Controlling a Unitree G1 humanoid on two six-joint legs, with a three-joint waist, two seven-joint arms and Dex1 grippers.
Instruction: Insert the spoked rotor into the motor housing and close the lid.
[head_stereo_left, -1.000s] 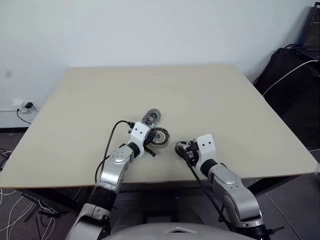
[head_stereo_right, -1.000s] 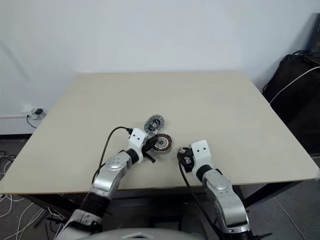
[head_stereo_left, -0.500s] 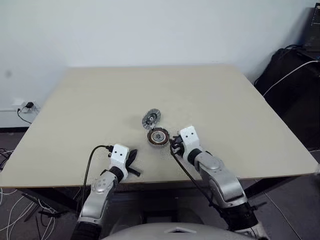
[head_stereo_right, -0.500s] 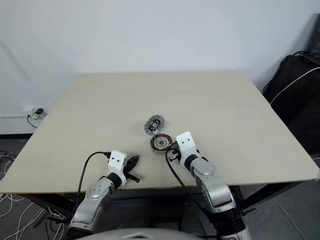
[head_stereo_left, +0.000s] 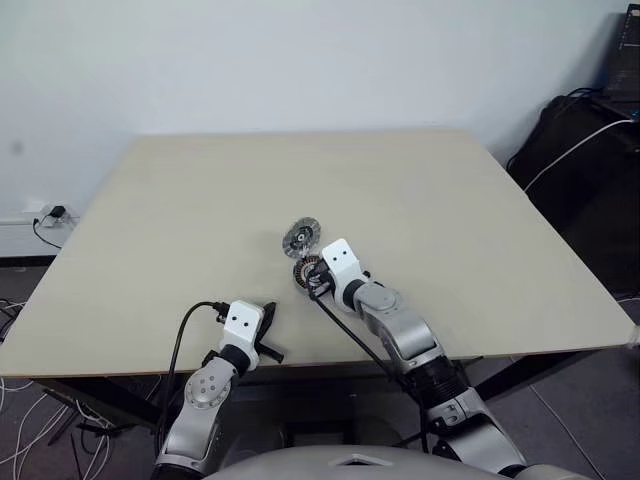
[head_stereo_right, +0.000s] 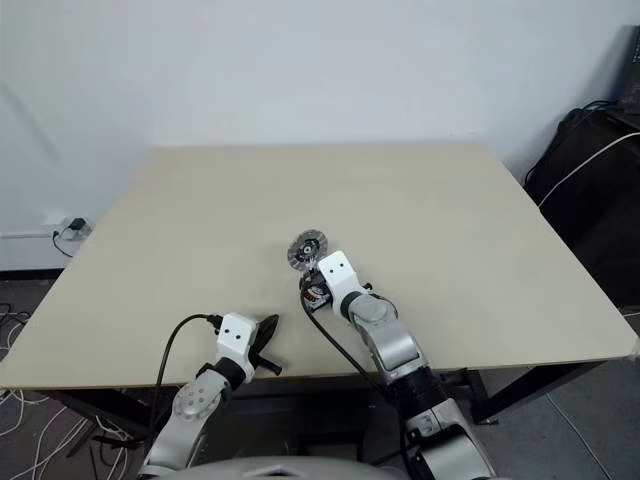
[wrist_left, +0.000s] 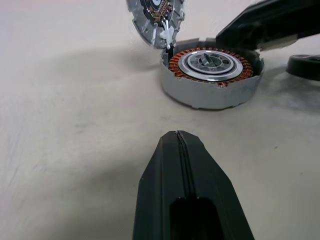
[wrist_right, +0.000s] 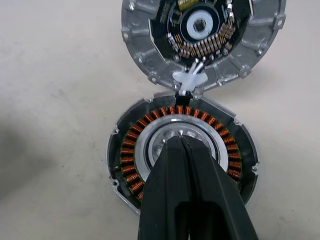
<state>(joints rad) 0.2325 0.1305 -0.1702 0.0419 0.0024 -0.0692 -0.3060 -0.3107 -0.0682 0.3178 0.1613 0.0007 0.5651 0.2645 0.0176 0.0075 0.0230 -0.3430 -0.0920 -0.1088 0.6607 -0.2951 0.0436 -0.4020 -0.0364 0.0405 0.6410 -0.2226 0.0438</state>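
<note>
Even, soft room light falls on the pale beige wooden table (head_stereo_left: 200, 200), bright with no harsh glare. Shadows are faint and diffuse, a soft grey smudge beside the round grey motor housing with copper-coloured windings (wrist_left: 210, 75). In the left wrist view the near black fingers (wrist_left: 185, 200) are slightly soft, the housing sharper. The windings glint orange in the right wrist view.

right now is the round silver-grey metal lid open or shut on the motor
Open. The round silver-grey metal lid is swung back, inner side showing, leaving the copper-wound motor housing uncovered.

Motor housing (wrist_left: 210, 80) beyond closed left hand (wrist_left: 181, 145)
</note>
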